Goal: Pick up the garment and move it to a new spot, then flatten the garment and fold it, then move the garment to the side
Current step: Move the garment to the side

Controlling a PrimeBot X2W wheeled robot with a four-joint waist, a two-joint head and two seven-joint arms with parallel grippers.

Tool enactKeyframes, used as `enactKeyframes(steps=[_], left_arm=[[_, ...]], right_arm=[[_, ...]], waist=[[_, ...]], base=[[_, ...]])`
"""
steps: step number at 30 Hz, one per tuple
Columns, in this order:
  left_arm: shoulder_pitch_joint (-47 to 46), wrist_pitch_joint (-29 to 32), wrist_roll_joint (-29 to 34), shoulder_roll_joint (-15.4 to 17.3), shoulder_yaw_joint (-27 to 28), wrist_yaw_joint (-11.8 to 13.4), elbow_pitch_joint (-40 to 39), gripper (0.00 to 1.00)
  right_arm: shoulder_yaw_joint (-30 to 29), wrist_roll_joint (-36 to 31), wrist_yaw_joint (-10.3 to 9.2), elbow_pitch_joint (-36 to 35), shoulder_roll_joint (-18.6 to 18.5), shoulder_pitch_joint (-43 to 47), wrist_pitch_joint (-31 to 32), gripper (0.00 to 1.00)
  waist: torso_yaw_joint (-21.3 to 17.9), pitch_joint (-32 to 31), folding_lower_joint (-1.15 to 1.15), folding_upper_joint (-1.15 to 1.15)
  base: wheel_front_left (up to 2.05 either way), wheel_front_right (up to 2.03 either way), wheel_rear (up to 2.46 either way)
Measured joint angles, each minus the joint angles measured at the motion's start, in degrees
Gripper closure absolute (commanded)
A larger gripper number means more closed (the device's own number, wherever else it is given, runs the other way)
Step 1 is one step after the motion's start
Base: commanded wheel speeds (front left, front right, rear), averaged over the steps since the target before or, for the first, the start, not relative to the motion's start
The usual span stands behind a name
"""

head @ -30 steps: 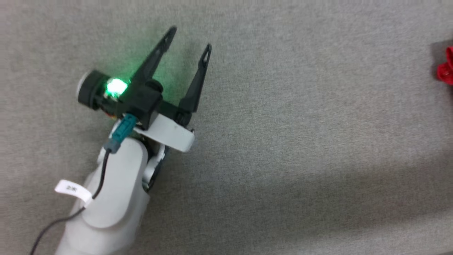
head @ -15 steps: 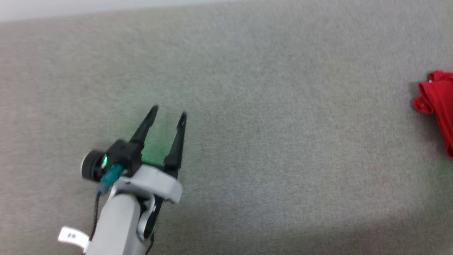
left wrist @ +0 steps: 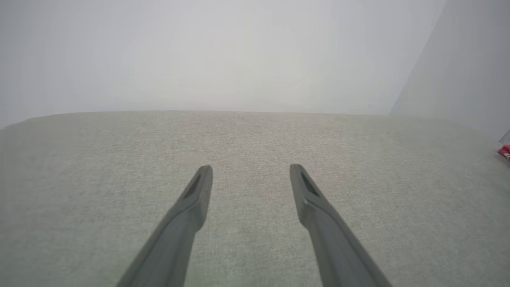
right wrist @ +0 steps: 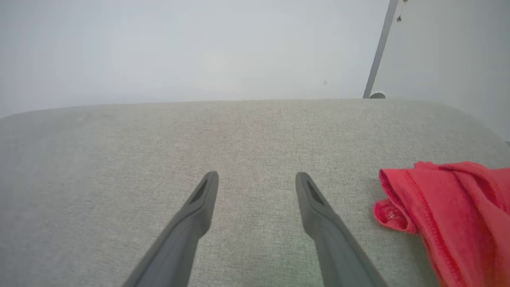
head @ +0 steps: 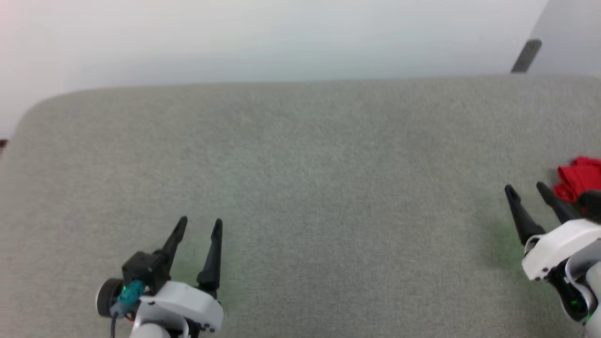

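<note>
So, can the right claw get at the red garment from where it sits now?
Probably yes: the right claw is open, the garment lies close on its right on the grey surface, and nothing lies between them.

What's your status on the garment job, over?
Left gripper open, empty. Right gripper open, empty, beside the garment. It lies at far right of the grey surface, untouched. Nothing in the way.
</note>
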Motion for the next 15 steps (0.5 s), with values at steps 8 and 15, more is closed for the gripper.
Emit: enactKeyframes(steps=[8, 15], left_arm=[[3.6, 0.0, 0.0, -0.3, 1.1, -0.3, -0.7, 0.00], [8.5, 0.0, 0.4, -0.3, 3.1, -0.4, -3.5, 0.00]], right_arm=[[-5.7, -5.8, 0.00, -6.4, 0.3, 6.2, -0.7, 0.00], [-13.1, -10.6, 0.00, -14.3, 3.2, 13.3, -0.7, 0.00]], waist=[[2.1, -5.9, 0.00, 0.00], [2.3, -9.3, 0.00, 0.00]], base=[[0.00, 0.00, 0.00], [0.00, 0.00, 0.00]])
